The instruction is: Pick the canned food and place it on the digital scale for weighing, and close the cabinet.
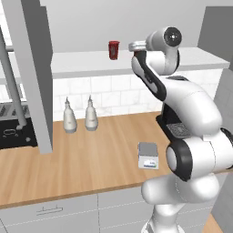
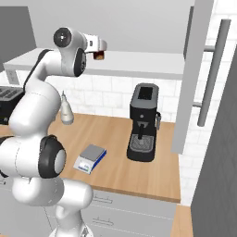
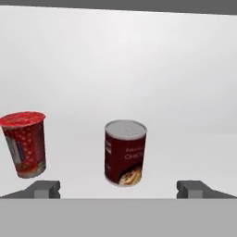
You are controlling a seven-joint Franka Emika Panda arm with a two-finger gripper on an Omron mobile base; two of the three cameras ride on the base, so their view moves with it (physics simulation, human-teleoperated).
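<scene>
The dark-red cylindrical can of food with a grey lid is seen upright on the pale cabinet shelf in the hand view, centred between the 2 dark fingertips of the gripper. The jaws are spread wide and nothing is held; the can is not touched. A slimmer, brighter red cup with a red lid is noted at 9 o'clock of the can, apart from it.

In the left base view the red cup is seen on the shelf at 9 o'clock of the raised wrist. In the right base view the can is partly hidden just past the hand.

The small flat digital scale with a grey plate and white front strip lies on the wooden counter, unloaded, at 6 o'clock below the shelf. The grey wall cabinet door with a long bar handle stands open. A black coffee machine is placed at 3 o'clock of the scale, and 2 white bottles stand by the tiled wall.
</scene>
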